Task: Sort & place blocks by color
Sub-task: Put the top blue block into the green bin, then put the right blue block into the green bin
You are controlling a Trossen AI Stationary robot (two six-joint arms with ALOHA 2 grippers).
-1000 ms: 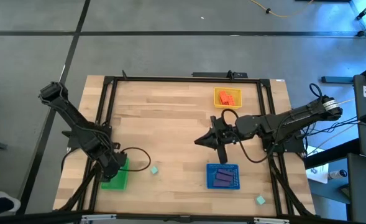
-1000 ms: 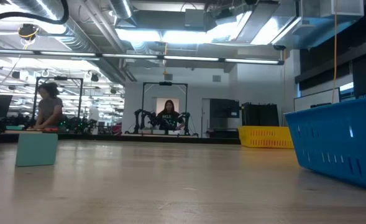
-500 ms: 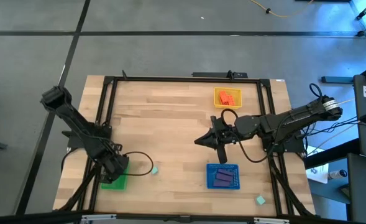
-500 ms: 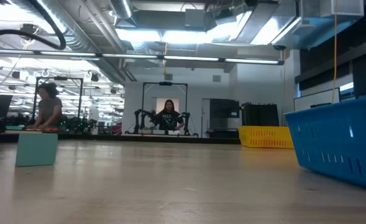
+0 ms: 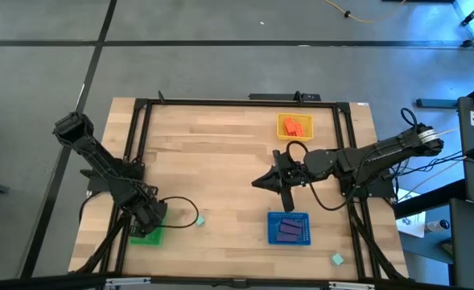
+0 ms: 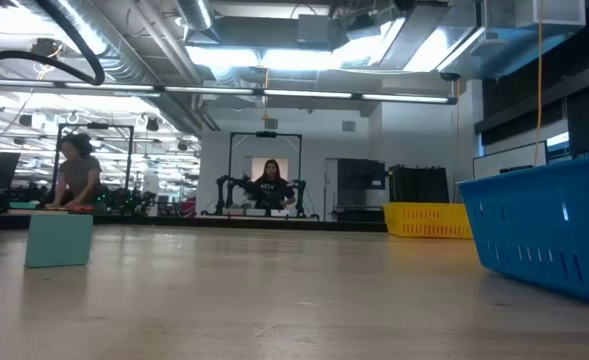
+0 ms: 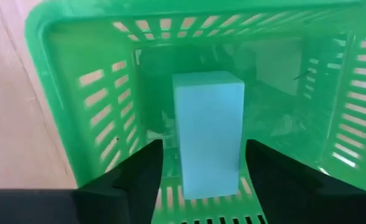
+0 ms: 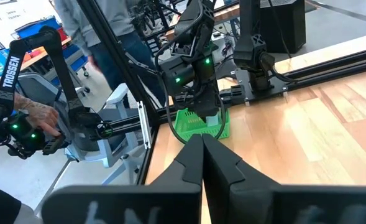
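Your left gripper over green tray at tabletop's front-left corner, fingers apart around mint block standing inside. Your right gripper closed, empty, mid-table. Purple blocks in blue tray; orange blocks in yellow tray.

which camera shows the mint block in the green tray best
The left wrist view: the mint block stands at its middle, inside the green tray. The high view hides it under the arm; the right wrist view shows it small; the low view not at all.

We worked in a robotics lab: exposed ceiling ducts and strip lights ran overhead, another arm rig stood beyond our wooden table, and people sat at benches.
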